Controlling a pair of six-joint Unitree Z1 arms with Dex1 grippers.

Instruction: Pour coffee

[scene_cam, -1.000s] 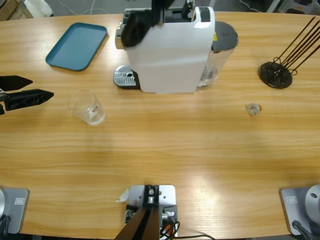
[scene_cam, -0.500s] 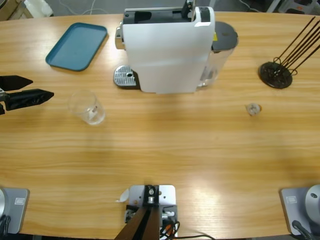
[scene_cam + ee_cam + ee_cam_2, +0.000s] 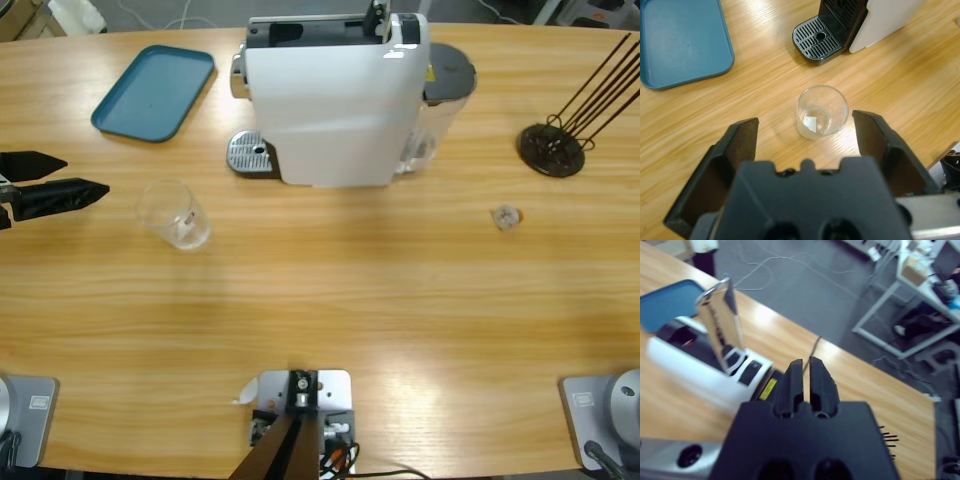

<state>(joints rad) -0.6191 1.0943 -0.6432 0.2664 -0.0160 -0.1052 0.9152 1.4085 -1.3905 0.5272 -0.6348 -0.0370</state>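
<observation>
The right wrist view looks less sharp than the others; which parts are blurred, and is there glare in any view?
Right wrist view: the white machine and the room behind are soft, as if from motion. High view: a pale glare patch on the table. Left wrist view: sharp, the glass tumbler is crisp.

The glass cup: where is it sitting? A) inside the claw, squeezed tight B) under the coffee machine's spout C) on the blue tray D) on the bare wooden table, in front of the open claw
D. The glass cup stands on the wooden table, ahead of the open left claw, untouched.
</observation>
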